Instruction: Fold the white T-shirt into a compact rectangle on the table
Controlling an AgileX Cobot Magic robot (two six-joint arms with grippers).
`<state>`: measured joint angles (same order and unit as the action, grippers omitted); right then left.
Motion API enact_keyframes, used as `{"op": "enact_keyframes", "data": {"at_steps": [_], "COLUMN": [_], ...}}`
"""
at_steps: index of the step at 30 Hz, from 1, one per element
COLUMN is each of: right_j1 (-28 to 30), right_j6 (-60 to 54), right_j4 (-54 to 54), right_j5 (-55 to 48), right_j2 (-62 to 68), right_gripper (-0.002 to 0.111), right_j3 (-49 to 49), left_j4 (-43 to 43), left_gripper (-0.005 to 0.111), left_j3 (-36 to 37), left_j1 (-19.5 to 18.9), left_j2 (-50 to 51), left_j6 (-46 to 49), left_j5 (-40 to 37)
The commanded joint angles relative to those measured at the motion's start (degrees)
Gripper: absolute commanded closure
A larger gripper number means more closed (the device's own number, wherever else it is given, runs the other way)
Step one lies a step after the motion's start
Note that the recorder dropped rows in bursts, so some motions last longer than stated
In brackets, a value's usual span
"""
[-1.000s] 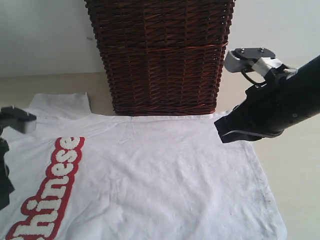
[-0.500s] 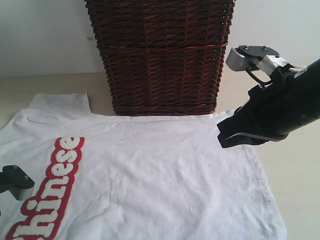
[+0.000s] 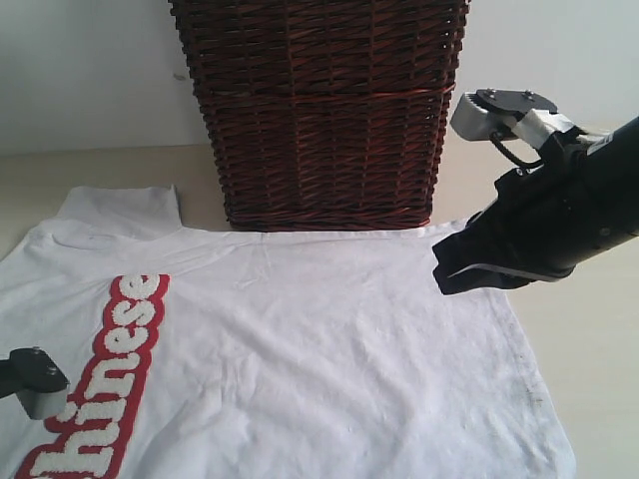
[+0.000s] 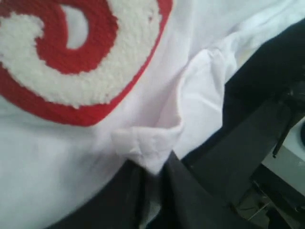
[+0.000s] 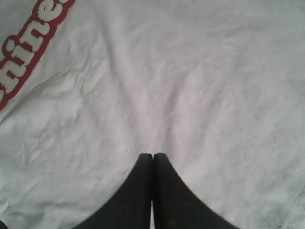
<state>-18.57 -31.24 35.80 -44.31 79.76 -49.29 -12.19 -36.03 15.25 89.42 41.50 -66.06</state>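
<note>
The white T-shirt (image 3: 319,349) lies spread flat on the table (image 3: 589,329), its red-outlined fuzzy letters (image 3: 115,344) running down the left side. My left gripper (image 4: 151,168) is closing on a fold of the shirt's cloth beside a large red-and-white letter (image 4: 71,57); in the exterior view only a grey part of its wrist (image 3: 32,379) shows at the lower left edge. My right gripper (image 3: 444,274) hovers over the shirt's upper right part. Its fingers (image 5: 143,164) are pressed together with nothing between them, above plain white cloth (image 5: 181,86).
A tall dark brown wicker basket (image 3: 319,110) stands on the table just behind the shirt's far edge. Bare tabletop runs along the right of the shirt and at the back left (image 3: 90,165). The table's edge and dark gear (image 4: 267,157) show in the left wrist view.
The left arm has dropped from the upper left of the shirt to its lower left, and its jaws are closing on a fold of cloth. The right gripper shifted slightly, then held still.
</note>
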Motion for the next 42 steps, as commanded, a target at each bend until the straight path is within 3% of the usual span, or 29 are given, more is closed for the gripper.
{"op": "enact_keyframes", "data": {"at_steps": [1,9,15,18,21,25,27,32,39,42], "right_j1": [-0.06,-0.06,-0.06,-0.06,-0.06,-0.06,-0.06,-0.06,-0.06,-0.06], "right_j6": [-0.14,-0.14,-0.14,-0.14,-0.14,-0.14,-0.14,-0.14,-0.14,-0.14], "right_j4": [0.24,0.24,0.24,0.24,0.24,0.24,0.24,0.24,0.24,0.24], "right_j5": [0.42,0.55,0.16,0.04,-0.10,-0.10,0.16,0.81,0.70,0.70], "right_j2": [-0.40,-0.40,-0.40,-0.40,-0.40,-0.40,-0.40,-0.40,-0.40,-0.40], "right_gripper": [0.108,0.108,0.108,0.108,0.108,0.108,0.108,0.108,0.108,0.108], "right_j3": [0.36,0.36,0.36,0.36,0.36,0.36,0.36,0.36,0.36,0.36], "left_j4": [-0.65,-7.62,-2.44,3.41,5.84,7.67,6.51,4.12,-9.89,-12.78], "left_gripper": [0.073,0.070,0.079,0.069,0.055,0.052,0.061,0.104,0.107,0.107], "left_j3": [0.04,0.73,4.86,4.72,4.72,4.72,4.85,5.83,5.83,5.83], "left_j1": [0.33,0.58,4.06,5.93,6.04,6.04,6.04,6.04,6.18,8.09], "left_j2": [-4.15,-11.72,-13.48,-13.88,-14.32,-14.20,-13.64,-11.87,-11.77,-11.88], "left_j6": [-1.86,-6.94,-7.05,-8.09,-8.73,-10.20,-10.20,-7.83,1.67,1.98], "left_j5": [-1.66,-3.90,-3.90,-3.90,1.89,7.99,7.29,2.94,-3.90,-3.90]}}
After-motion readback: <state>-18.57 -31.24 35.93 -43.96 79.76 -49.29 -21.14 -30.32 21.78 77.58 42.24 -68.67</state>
